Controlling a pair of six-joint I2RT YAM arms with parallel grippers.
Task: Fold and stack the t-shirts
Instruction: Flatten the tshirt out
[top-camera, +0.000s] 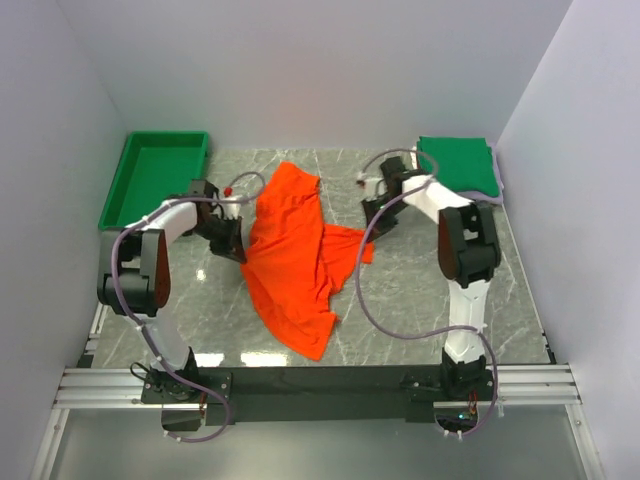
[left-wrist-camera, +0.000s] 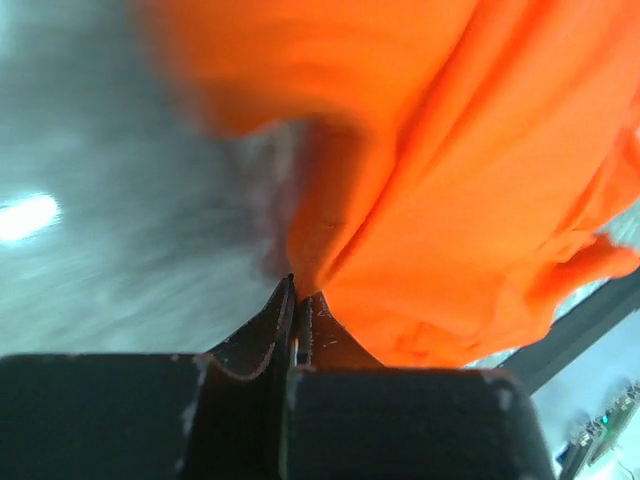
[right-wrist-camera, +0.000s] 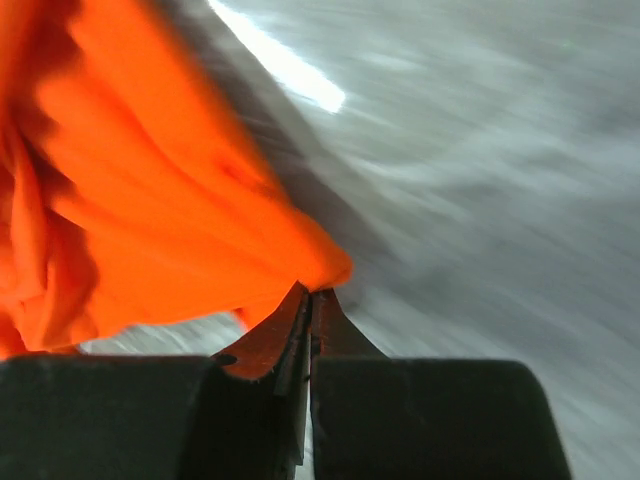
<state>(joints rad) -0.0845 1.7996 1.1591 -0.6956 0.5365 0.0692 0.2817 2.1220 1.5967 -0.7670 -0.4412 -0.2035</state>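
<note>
The tee (top-camera: 295, 250) is soft matt cloth, the marbled table (top-camera: 420, 300) glossy, the tray (top-camera: 155, 185) smooth plastic.

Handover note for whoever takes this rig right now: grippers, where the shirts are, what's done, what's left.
The left gripper is shut on an edge of the orange shirt; the right gripper on the opposite edge.
That shirt: rumpled between the arms, unfolded.
A folded green shirt sits far right.
Done: both pinches.
Left: spread, fold, stack it on the green shirt.

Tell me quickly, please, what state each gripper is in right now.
Left gripper: closed, pinching the orange t-shirt.
Right gripper: closed, pinching an edge of the same shirt.
</note>
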